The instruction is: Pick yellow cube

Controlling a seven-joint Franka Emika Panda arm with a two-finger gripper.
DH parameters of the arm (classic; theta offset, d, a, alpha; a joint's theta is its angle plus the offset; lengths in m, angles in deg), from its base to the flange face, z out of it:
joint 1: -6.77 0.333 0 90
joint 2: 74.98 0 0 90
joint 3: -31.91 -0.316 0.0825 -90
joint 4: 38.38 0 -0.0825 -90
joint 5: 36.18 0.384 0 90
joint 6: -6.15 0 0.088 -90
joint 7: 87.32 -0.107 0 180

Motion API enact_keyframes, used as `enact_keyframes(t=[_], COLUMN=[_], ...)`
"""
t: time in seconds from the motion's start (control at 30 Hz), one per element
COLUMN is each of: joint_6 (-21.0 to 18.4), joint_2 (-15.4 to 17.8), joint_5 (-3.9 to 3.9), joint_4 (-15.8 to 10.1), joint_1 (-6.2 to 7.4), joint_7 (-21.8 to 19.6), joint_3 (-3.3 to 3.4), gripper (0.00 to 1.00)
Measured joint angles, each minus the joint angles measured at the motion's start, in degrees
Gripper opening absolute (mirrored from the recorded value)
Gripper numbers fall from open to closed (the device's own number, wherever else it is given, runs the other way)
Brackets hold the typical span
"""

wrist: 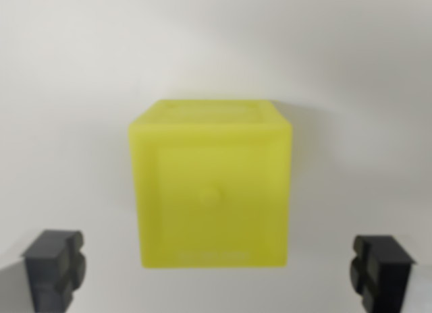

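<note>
A yellow cube fills the middle of the wrist view, resting on a white surface. It looks slightly blurred and has a recessed square face with a small bump at its centre. My gripper is open: its two dark fingertips show at the bottom corners, one on each side of the cube. Both fingertips stand well apart from the cube's sides, and nothing is held between them.
Plain white surface surrounds the cube on all sides. A soft shadow falls on the surface to the cube's right. No other objects show.
</note>
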Motion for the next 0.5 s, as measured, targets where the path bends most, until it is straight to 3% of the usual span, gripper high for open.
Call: enact_keyframes(t=[0.5], joint_6=[1.8], joint_2=[-2.9], joint_5=[0.43], joint_4=[1.1], joint_1=[0.22], joint_7=[0.6], joint_3=[0.06], gripper=[1.00])
